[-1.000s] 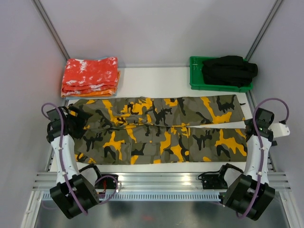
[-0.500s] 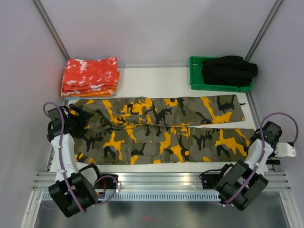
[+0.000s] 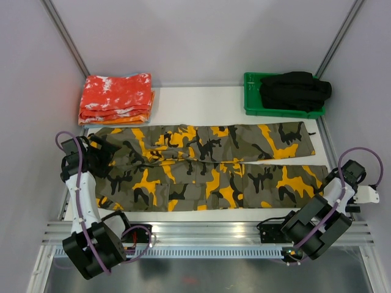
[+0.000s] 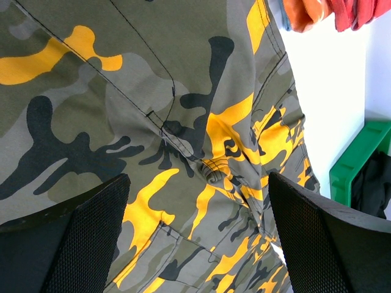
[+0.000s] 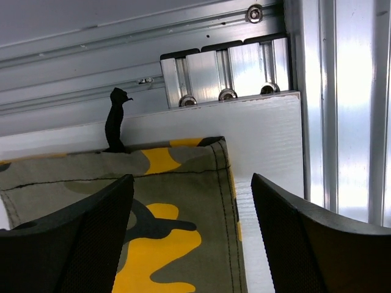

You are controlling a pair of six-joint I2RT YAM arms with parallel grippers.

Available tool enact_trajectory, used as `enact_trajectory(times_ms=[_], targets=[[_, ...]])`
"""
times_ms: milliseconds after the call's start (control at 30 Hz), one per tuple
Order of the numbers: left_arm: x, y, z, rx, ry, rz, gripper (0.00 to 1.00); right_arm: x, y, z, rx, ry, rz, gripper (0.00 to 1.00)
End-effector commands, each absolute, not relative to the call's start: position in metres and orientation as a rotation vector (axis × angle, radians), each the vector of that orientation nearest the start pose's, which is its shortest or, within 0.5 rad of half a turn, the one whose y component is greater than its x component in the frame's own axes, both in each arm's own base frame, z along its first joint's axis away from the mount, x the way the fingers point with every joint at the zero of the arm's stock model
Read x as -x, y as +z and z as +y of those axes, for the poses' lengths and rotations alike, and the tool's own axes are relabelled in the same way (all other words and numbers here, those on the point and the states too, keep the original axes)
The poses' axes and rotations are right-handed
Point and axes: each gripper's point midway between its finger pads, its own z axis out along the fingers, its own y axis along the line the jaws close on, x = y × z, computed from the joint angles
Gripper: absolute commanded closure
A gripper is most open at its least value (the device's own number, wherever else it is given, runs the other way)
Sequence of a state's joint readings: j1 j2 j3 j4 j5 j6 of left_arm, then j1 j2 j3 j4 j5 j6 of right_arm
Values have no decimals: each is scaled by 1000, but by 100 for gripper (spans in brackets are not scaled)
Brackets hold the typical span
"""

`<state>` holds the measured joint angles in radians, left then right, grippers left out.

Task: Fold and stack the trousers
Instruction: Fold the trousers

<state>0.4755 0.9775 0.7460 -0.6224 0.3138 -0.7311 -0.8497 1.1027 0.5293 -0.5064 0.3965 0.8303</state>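
— The long cloth camouflage trousers [image 3: 208,168], patched olive-grey, black and yellow-orange, lie flat on the white bench [image 3: 201,97], nearer the arms than the green plastic tray [image 3: 250,101]. The hems are on the tray's side and the waist is at the end away from it. Which step is this, do you think?

— Taking hold of both ends, I'd judge, to lay one leg over the other. The left fingers [image 4: 85,238] hang spread wide over the waist with nothing between them. The right fingers [image 5: 79,238] stand apart above the near leg's hem corner and grip nothing either.

— How should it be done well?

— Come straight down so that one finger slides under the hem edge and takes the whole thickness. At the waist, pinch beside the fly stitching, not on it, because the seams look bulky there. Then lift both ends evenly, or the leg will probably twist.

— And what stands in the way?

— The hem corner lies close to the bench's edge and the aluminium rail [image 5: 342,91], which leaves little room for the outer finger. A black cord [image 5: 115,122] sticks out from the hem and could snag. The far leg's hem ends just short of the tray, which holds a plain black garment [image 3: 294,90]. The folded red-orange, white-speckled cloths [image 3: 116,99] sit well apart from the tray, just beyond the waist, and a swinging fold might brush them.
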Motion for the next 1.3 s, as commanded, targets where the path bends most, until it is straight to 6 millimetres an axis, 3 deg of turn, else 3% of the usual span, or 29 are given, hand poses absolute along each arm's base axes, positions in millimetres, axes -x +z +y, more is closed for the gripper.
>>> enact_trajectory(times_ms=[0, 133, 333, 500, 600, 667, 733, 867, 900, 1000, 1067, 1267], targets=[[-264, 140, 51, 1208, -445, 2076, 0, -123, 27, -202, 2731, 720, -2263, 16], [-264, 136, 51, 1216, -446, 2085, 0, -121, 15, -198, 2713, 679, -2268, 17], [-266, 136, 50, 1211, -456, 2088, 0, -128, 9, -198, 2769, 552, -2286, 26], [-264, 134, 51, 1215, -444, 2095, 0, -118, -7, -199, 2721, 498, -2240, 34], [-263, 130, 50, 1222, -446, 2104, 0, -112, -14, -198, 2692, 467, -2219, 44], [-263, 128, 49, 1231, -453, 2106, 0, -112, -16, -197, 2693, 426, -2211, 59], [-263, 128, 49, 1236, -461, 2103, 0, -114, -16, -196, 2690, 397, -2220, 65], [-263, 129, 49, 1235, -462, 2099, 0, -120, -10, -193, 2692, 341, -2277, 57], [-263, 130, 48, 1233, -463, 2098, 0, -122, -7, -194, 2700, 337, -2296, 46], [-263, 131, 48, 1227, -466, 2096, 0, -130, 8, -194, 2732, 297, -2362, 32], [-263, 130, 48, 1225, -468, 2095, 0, -132, 17, -193, 2740, 284, -2378, 31], [-265, 130, 45, 1218, -496, 2093, 0, -117, 12, -177, 2773, 295, -2229, 28]])
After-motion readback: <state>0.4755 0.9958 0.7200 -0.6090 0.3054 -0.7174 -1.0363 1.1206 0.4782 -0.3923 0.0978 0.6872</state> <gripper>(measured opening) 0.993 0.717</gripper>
